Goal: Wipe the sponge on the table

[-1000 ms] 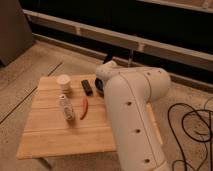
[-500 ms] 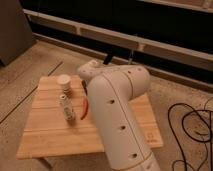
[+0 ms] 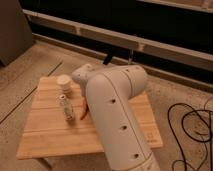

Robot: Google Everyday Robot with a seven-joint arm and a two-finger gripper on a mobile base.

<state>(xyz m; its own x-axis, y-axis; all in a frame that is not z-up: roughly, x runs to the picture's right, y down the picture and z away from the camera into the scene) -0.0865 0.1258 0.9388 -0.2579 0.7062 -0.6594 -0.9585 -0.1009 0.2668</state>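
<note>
The light wooden slatted table [image 3: 50, 135] stands low on the speckled floor. My white arm [image 3: 112, 115] rises from the bottom right and bends over the middle of the table, its elbow end [image 3: 82, 75] near the back edge. The gripper is hidden behind the arm, somewhere over the far middle of the table; it is shut, and I cannot see whether it holds anything. The sponge is hidden behind the arm.
A pale round cup [image 3: 64, 81] stands at the table's back left, with a small clear bottle [image 3: 67, 107] in front of it. A slim red-orange chili-shaped item [image 3: 83, 112] peeks out beside the arm. Black cables [image 3: 192, 125] lie on the floor at right. A dark wall with a ledge runs behind.
The arm has swung left over the table, now covering the small block at the back middle and a small part of the chili-shaped item. The cup and bottle have not moved.
</note>
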